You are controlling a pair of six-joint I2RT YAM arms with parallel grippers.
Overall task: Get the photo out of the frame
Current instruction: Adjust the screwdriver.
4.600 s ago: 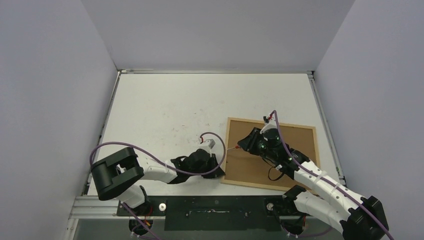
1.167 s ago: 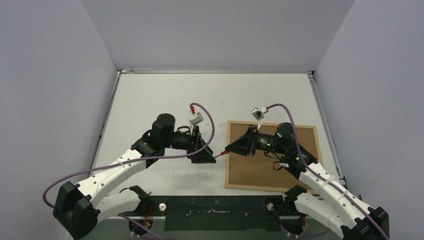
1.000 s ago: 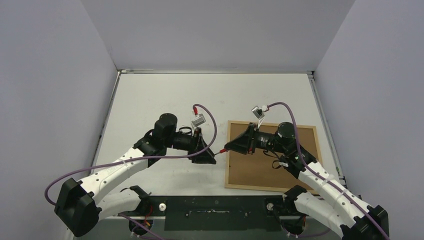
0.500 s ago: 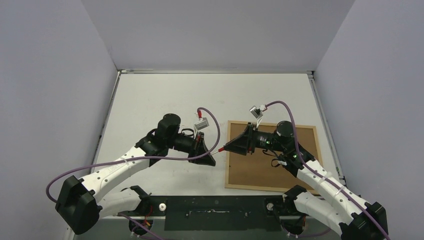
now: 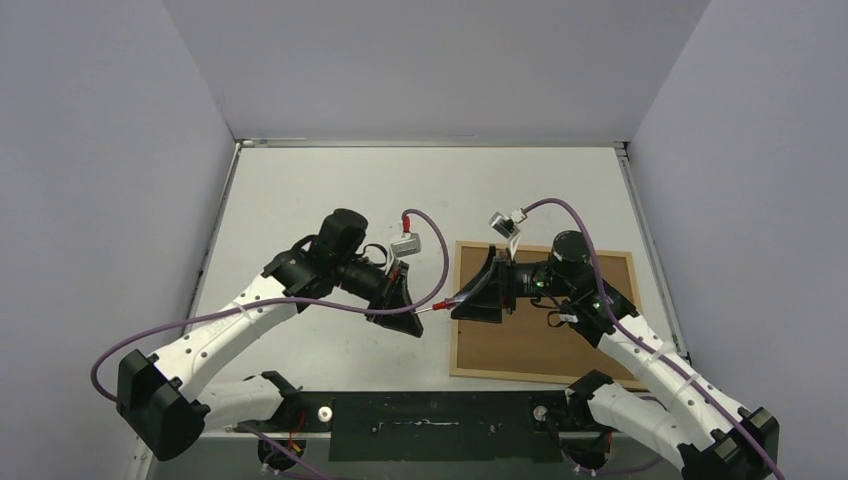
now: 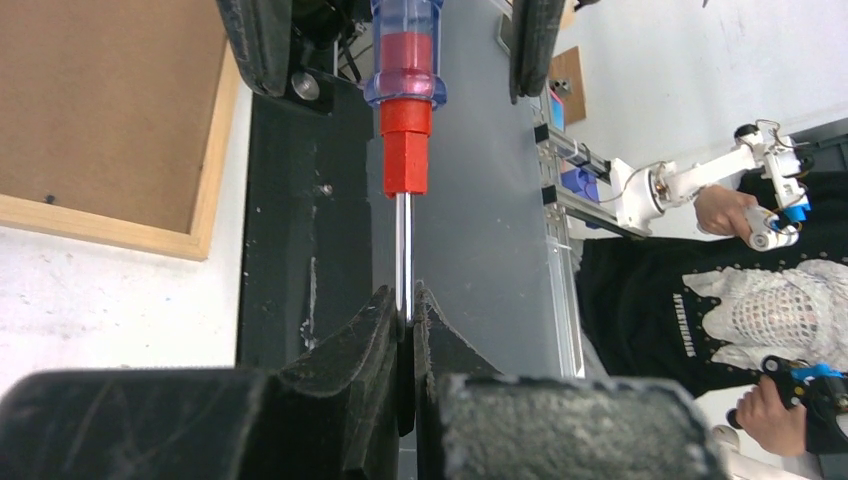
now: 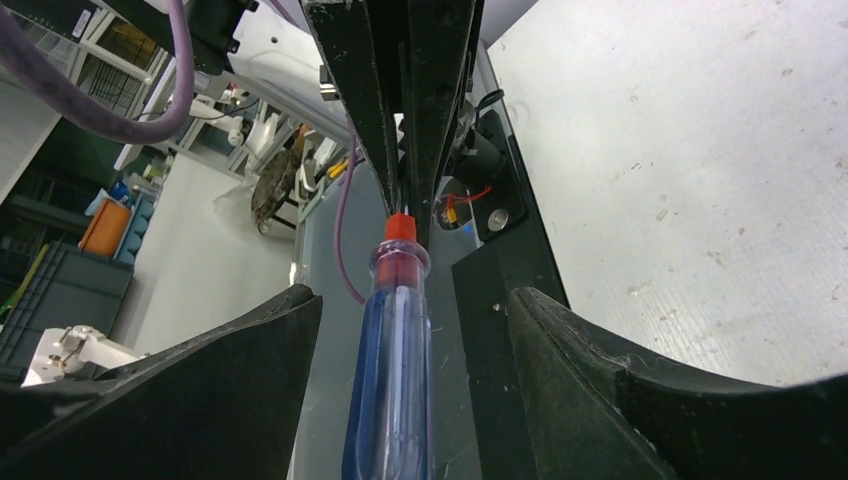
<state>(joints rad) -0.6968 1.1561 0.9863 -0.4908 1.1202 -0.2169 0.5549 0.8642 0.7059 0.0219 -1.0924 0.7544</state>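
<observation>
The light wooden frame [image 5: 520, 377] lies face down at the right of the table, its brown backing panel [image 5: 560, 340] up; the photo is hidden under it. Above the frame's left edge the arms meet around a screwdriver [image 5: 441, 304] with a blue handle and red collar. My left gripper [image 5: 410, 312] is shut on its metal shaft [image 6: 401, 250], as the left wrist view [image 6: 403, 310] shows. My right gripper [image 5: 468, 300] is open, and the blue handle [image 7: 390, 370] runs between its wide-spread fingers [image 7: 413, 300] without touching them. The frame corner [image 6: 215, 150] shows in the left wrist view.
The white table [image 5: 330, 210] ends in grey walls at the back and sides. The black mounting rail [image 5: 430, 425] with the arm bases runs along the near edge. Purple cables [image 5: 425, 240] loop above both wrists.
Earlier the right gripper held the screwdriver over the backing and the left arm lay low. Both rose and met; the left gripper shut on the shaft and the right jaws opened.
</observation>
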